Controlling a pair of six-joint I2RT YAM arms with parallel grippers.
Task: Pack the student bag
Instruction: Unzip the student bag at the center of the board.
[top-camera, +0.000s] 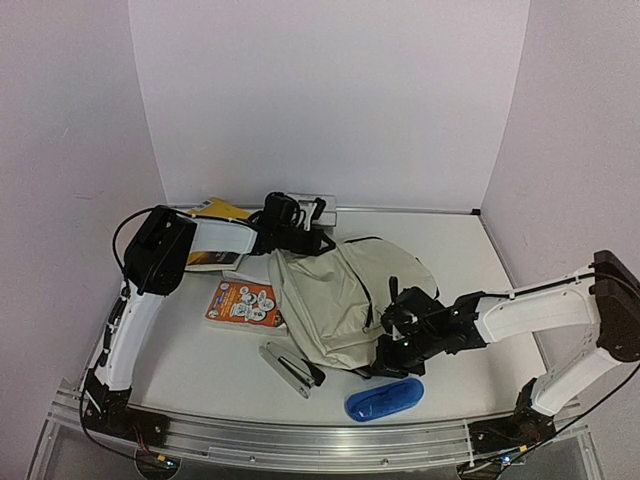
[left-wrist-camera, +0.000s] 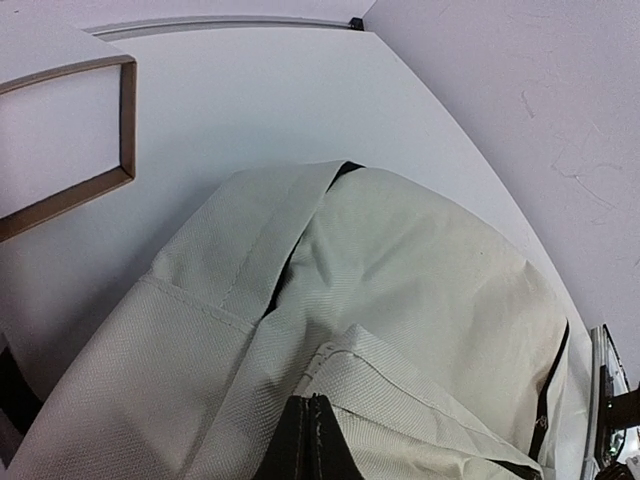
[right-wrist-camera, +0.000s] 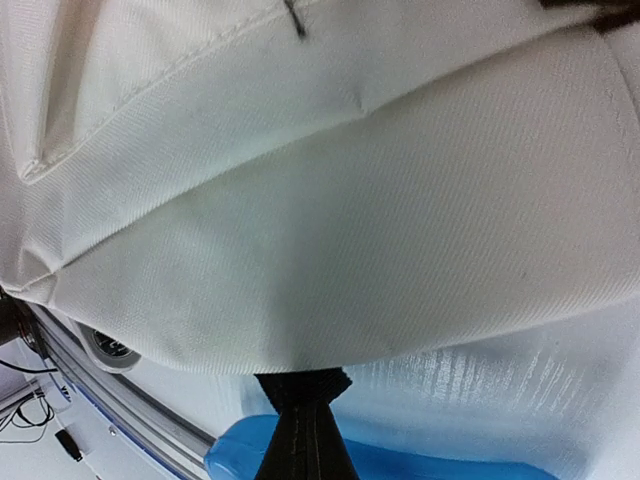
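Note:
The student bag (top-camera: 340, 295), a cream fabric backpack with black trim, lies crumpled mid-table. My left gripper (top-camera: 303, 243) is at its far top edge, shut, its black tips (left-wrist-camera: 316, 402) pinching a cream seam fold of the bag (left-wrist-camera: 400, 270). My right gripper (top-camera: 393, 350) is at the bag's near right corner, shut (right-wrist-camera: 305, 385) on a black webbing strap under the bag's cream cloth (right-wrist-camera: 350, 200). The bag's opening and inside are hidden.
A blue pouch (top-camera: 385, 400) (right-wrist-camera: 420, 462) lies by the front rail, just under the right gripper. A grey stapler (top-camera: 290, 368) and an orange booklet (top-camera: 243, 302) sit left of the bag. A yellow book (top-camera: 215, 212) and a white box (left-wrist-camera: 65, 130) are at the back left.

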